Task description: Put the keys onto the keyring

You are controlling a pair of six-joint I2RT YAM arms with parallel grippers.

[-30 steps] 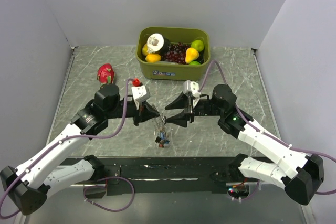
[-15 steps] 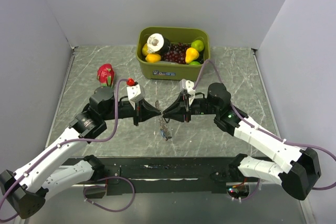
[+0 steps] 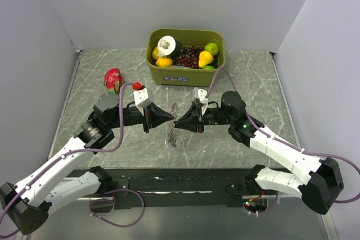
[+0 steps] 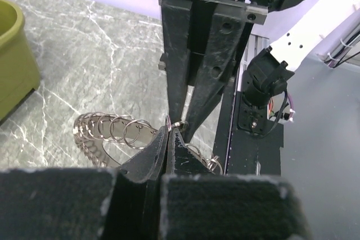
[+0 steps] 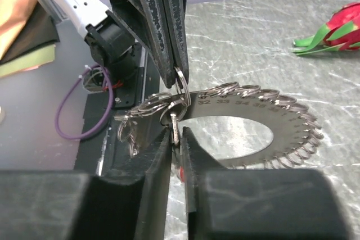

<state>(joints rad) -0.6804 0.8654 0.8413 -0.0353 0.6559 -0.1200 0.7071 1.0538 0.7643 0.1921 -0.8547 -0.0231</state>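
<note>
The keyring hangs in the air between my two gripper tips above the table's middle. In the right wrist view it is a flat grey numbered ring rimmed with small split rings. My left gripper is shut on one small split ring at its rim, as the left wrist view shows. My right gripper is closing on a small metal part of the keyring by that split ring. Keys dangle below the keyring; their colours are too small to tell.
A green bin of fruit stands at the back centre. A red dragon fruit lies at the back left, also in the right wrist view. Grey walls close both sides. The black rail runs along the near edge.
The two grippers, apart a second ago, have come together tip to tip. The keyring and hanging keys have risen and shifted slightly back with them.
</note>
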